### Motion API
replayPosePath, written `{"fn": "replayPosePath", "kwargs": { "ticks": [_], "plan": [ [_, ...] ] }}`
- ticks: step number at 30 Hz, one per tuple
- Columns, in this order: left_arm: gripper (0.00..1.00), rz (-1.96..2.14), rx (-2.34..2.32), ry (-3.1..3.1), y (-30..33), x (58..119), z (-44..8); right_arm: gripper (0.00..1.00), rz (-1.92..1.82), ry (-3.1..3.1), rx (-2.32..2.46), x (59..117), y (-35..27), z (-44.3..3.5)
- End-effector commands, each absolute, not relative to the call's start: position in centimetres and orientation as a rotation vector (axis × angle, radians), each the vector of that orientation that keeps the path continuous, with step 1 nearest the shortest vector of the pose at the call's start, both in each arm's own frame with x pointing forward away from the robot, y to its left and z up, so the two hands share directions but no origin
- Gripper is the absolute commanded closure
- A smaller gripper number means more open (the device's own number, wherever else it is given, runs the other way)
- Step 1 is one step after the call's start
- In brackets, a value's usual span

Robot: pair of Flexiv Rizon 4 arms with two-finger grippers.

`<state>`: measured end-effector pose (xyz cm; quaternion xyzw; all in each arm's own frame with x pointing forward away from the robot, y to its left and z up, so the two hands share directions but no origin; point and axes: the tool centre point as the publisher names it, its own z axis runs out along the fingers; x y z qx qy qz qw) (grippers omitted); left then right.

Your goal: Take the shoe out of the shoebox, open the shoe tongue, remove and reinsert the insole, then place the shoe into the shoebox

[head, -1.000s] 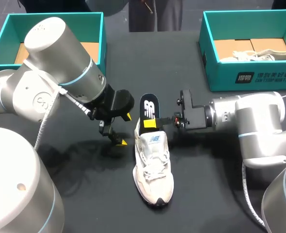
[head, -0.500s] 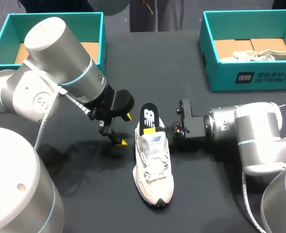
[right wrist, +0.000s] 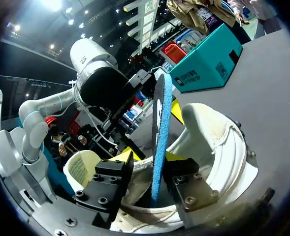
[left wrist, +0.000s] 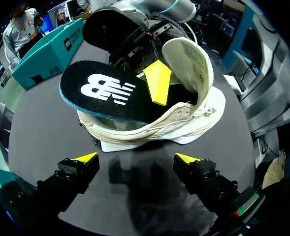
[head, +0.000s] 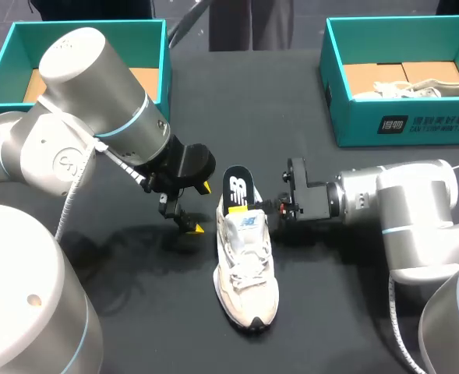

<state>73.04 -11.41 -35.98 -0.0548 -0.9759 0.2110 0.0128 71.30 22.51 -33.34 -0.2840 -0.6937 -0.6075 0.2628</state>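
Observation:
A white shoe (head: 246,273) lies on the black table, toe toward me. Its black insole (head: 237,187) with a blue edge sticks up out of the heel opening, partly inside. My right gripper (head: 248,204) is at the heel. In the right wrist view the insole (right wrist: 162,123) stands on edge between the right gripper's (right wrist: 152,162) fingers, with a gap on one side, so it is open. One of its yellow fingertips (left wrist: 157,81) rests over the insole (left wrist: 108,91). My left gripper (head: 201,208) hangs open just left of the heel, holding nothing (left wrist: 137,158).
A teal shoebox (head: 11,47) stands at the back left. Another teal shoebox (head: 400,125) at the back right holds a second white shoe (head: 424,87). My left arm's thick body (head: 97,117) hangs over the table's left side.
The insole has gone down deeper into the heel. My right gripper followed it toward the shoe and its fingers have loosened from the insole. The left arm has not moved.

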Motion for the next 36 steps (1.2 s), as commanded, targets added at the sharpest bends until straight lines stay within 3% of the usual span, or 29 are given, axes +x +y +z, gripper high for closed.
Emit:
{"fn": "replayPosePath", "kwargs": {
  "ticks": [1,11,14,16,36],
  "plan": [
    [0.00,0.655,-0.171,-3.041,-11.4,73.0,-36.0,0.58,-1.626,-1.910,-0.770,71.6,22.2,-32.0],
    [0.00,0.655,-0.171,-3.041,-11.4,73.0,-36.0,0.65,-1.613,-1.971,-0.784,72.9,22.0,-31.1],
    [0.00,0.655,-0.171,-3.041,-11.4,73.0,-36.0,0.77,-1.610,-1.970,-0.806,73.5,21.9,-31.3],
    [0.00,0.655,-0.171,-3.041,-11.4,73.0,-36.0,1.00,-1.604,-1.969,-0.820,73.8,21.9,-31.5],
    [0.00,0.655,-0.171,-3.041,-11.4,73.0,-36.0,1.00,-1.573,-1.898,-0.903,71.9,22.0,-34.2]
  ]
}}
